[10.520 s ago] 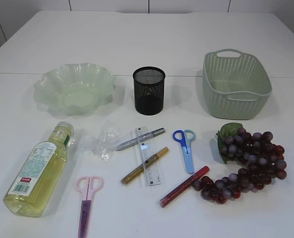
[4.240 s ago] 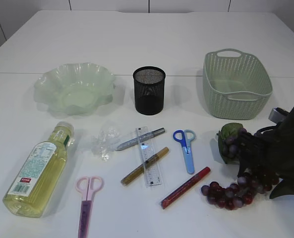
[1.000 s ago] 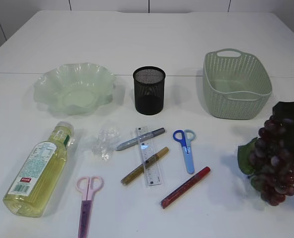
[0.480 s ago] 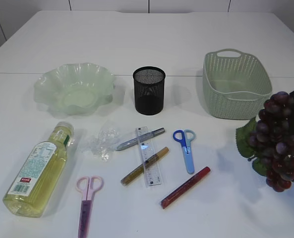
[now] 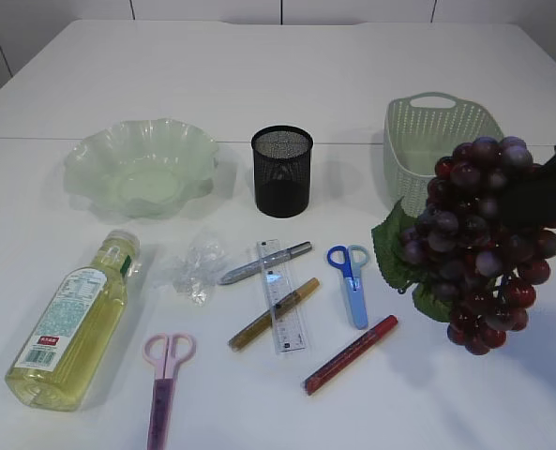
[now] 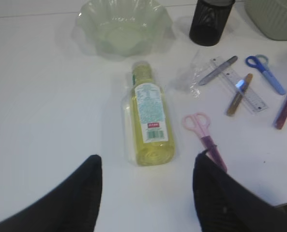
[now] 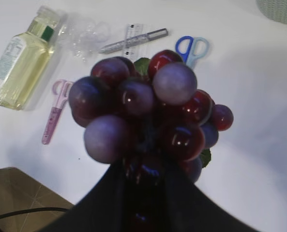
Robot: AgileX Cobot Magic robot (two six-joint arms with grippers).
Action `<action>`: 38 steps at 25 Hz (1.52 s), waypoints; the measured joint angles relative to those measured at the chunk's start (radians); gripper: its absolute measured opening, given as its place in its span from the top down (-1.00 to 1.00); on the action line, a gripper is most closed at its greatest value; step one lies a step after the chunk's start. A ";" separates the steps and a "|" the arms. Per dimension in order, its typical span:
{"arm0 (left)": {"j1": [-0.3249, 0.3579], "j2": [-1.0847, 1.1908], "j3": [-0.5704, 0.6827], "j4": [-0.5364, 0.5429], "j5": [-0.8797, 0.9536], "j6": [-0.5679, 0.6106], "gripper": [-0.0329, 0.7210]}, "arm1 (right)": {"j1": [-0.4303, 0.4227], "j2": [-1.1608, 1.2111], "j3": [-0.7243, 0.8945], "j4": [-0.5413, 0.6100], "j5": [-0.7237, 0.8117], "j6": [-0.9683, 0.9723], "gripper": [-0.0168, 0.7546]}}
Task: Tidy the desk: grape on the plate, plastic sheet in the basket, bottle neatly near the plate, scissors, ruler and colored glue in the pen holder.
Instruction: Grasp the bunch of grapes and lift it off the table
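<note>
One grape bunch was held clear of the desk by the right jaws, closed narrowly on its core. Loose, heavy berries hung below the jaws; swinging was judged likely. The left jaws stood wide, empty.

A bunch of dark red grapes hangs in the air above the counter's right side, green leaves showing, in front of the basket.
</note>
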 joint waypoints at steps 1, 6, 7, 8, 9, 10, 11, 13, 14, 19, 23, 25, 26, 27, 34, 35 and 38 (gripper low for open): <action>0.000 0.020 -0.007 -0.021 -0.018 0.020 -0.24 | 0.000 0.000 -0.009 0.022 0.013 -0.023 0.61; -0.006 0.148 -0.035 -0.154 -0.068 0.161 -0.24 | 0.000 0.000 -0.057 0.117 0.114 -0.110 0.61; -0.012 0.174 -0.037 -0.181 -0.083 0.192 -0.24 | 0.000 0.000 -0.062 0.134 0.134 -0.124 0.61; -0.018 0.200 -0.043 -0.203 -0.093 0.217 -0.24 | 0.000 0.000 -0.067 0.152 0.152 -0.136 0.61; -0.023 0.229 -0.051 -0.222 -0.100 0.241 -0.24 | 0.000 0.000 -0.069 0.163 0.172 -0.143 0.61; -0.025 0.254 -0.056 -0.239 -0.108 0.258 -0.24 | 0.000 0.000 -0.071 0.174 0.192 -0.148 0.61; -0.026 0.286 -0.064 -0.249 -0.111 0.272 -0.24 | 0.000 0.000 -0.071 0.182 0.211 -0.155 0.61; -0.026 0.351 -0.080 -0.269 -0.112 0.309 -0.24 | 0.000 0.000 -0.071 0.193 0.249 -0.165 0.61; -0.026 0.379 -0.087 -0.285 -0.112 0.335 -0.24 | 0.000 0.000 -0.071 0.200 0.269 -0.167 0.61; -0.026 0.524 -0.124 -0.399 -0.118 0.497 -0.24 | 0.000 0.000 -0.073 0.219 0.294 -0.168 0.61; -0.026 0.629 -0.144 -0.514 -0.118 0.620 -0.24 | 0.000 0.000 -0.073 0.252 0.296 -0.168 0.61; -0.026 0.671 -0.158 -0.555 -0.112 0.679 -0.24 | 0.000 -0.002 -0.073 0.270 0.296 -0.168 0.61; -0.026 0.691 -0.166 -0.575 -0.109 0.705 -0.25 | 0.000 -0.002 -0.073 0.277 0.296 -0.168 0.61; -0.026 0.709 -0.175 -0.591 -0.107 0.738 -0.26 | 0.000 -0.002 -0.073 0.289 0.296 -0.168 0.61; -0.026 0.794 -0.234 -0.680 -0.106 0.893 -0.52 | 0.000 -0.002 -0.073 0.365 0.296 -0.168 0.61; -0.026 0.810 -0.240 -0.692 -0.108 0.911 -0.53 | 0.000 -0.002 -0.073 0.374 0.296 -0.168 0.61; -0.026 0.858 -0.270 -0.739 -0.112 0.965 -0.55 | 0.000 0.001 -0.074 0.387 0.296 -0.168 0.61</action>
